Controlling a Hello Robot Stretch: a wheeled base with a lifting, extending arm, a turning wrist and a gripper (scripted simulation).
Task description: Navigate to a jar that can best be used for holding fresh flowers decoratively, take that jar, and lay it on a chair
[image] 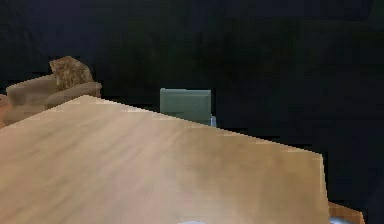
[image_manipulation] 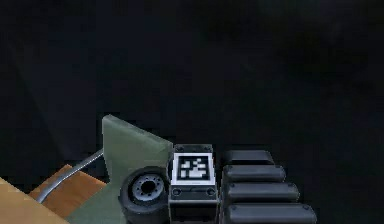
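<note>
fwd: wood table (image: 150,160) fills 6 o'clock | brown armchair (image: 35,95) at 10 o'clock | green chair (image: 186,102) at 12 o'clock, at table's far edge | patterned cushion (image: 72,72) on armchair | arm side: gripper (image_manipulation: 145,192) at 6 o'clock, prob. its dark body, green chair behind it; far end unclear, can't tell if holding anything

A plain green chair (image: 186,103) stood upright just behind the far edge of the wooden table (image: 150,160), its flat backrest rising above the tabletop.
</note>
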